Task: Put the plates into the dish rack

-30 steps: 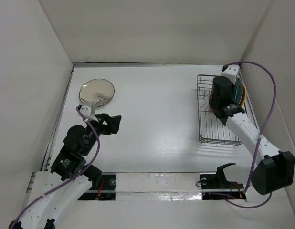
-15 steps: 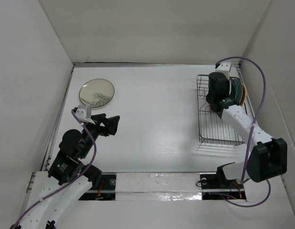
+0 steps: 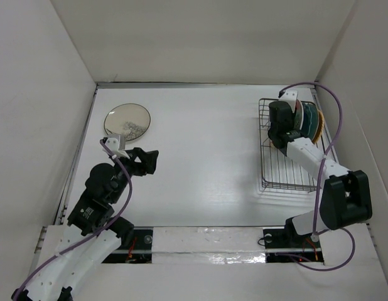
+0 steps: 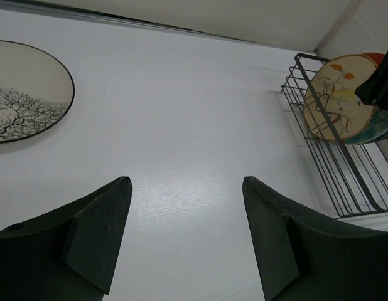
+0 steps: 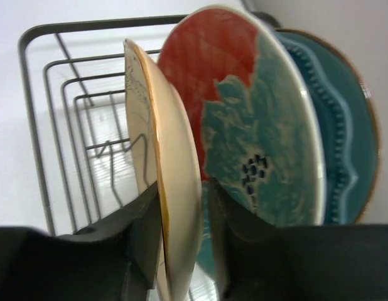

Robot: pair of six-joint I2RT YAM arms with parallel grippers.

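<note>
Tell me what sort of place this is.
Probably a robot test booth in a lab, not a real kitchen: plain white panels wall in a white table, a left arm and right arm are bolted at its near edge, and a wire dish rack holds a few plates.

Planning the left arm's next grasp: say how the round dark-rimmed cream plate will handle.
The round dark-rimmed cream plate looks like glazed ceramic: probably stiff, slippery, breakable. Lying flat on the white table, its low rim likely offers the left tool little purchase.
</note>
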